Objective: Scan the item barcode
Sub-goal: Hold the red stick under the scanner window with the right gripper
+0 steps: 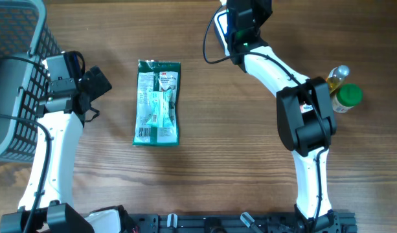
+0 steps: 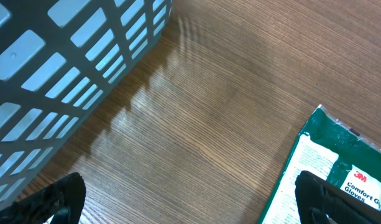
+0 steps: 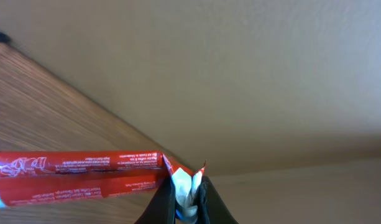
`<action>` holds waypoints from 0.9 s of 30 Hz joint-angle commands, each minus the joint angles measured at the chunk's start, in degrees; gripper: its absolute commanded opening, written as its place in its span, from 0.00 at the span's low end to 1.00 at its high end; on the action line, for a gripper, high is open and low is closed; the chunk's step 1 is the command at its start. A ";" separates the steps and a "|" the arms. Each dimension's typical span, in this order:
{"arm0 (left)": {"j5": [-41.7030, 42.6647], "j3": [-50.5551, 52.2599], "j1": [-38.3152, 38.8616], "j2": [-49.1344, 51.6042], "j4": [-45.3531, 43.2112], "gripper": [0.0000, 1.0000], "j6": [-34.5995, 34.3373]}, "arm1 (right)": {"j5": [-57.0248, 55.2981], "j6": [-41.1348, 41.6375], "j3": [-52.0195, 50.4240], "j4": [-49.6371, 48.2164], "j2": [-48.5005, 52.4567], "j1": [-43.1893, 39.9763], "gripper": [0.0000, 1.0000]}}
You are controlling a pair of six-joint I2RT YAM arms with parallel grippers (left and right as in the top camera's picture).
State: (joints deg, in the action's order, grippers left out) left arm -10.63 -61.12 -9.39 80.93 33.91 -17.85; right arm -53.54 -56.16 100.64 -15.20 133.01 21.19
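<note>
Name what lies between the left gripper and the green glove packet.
Only bare wooden table lies between the left gripper and the glove packet; the overhead view shows it.

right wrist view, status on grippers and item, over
Left gripper open, empty, by basket. Right gripper shut on red packet corner. Glove pack flat on table, untouched.

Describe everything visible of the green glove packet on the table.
The green glove packet is a flat, glossy plastic bag, dark green with a white label and pale gloves showing through; the print reads 3M Comfort. It lies flat on the wooden table, apart from the open left gripper. Nothing else touches it.
</note>
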 commanded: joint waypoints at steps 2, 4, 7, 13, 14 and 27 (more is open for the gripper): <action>0.28 -0.81 -0.26 -0.24 -0.02 1.00 0.92 | 1.33 6.80 0.48 0.55 0.92 1.16 0.04; 0.28 -0.81 -0.26 -0.24 -0.02 1.00 0.92 | 1.31 6.19 0.50 0.94 0.92 1.84 0.04; 0.28 -0.81 -0.26 -0.24 -0.02 1.00 0.92 | 1.31 5.14 0.50 1.11 0.92 2.93 0.04; 0.28 -0.81 -0.26 -0.24 -0.02 1.00 0.92 | 0.94 4.98 0.50 1.16 0.92 5.14 0.04; 0.28 -0.81 -0.26 -0.24 -0.02 1.00 0.92 | 0.85 4.92 0.50 1.18 0.92 5.46 0.04; 0.28 -0.81 -0.26 -0.24 -0.02 1.00 0.92 | -1.46 5.09 0.50 10.23 0.92 9.66 0.04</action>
State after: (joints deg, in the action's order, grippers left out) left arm -10.66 -61.12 -9.39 80.93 33.91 -17.85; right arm -53.01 -52.07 100.66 -6.98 133.10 29.87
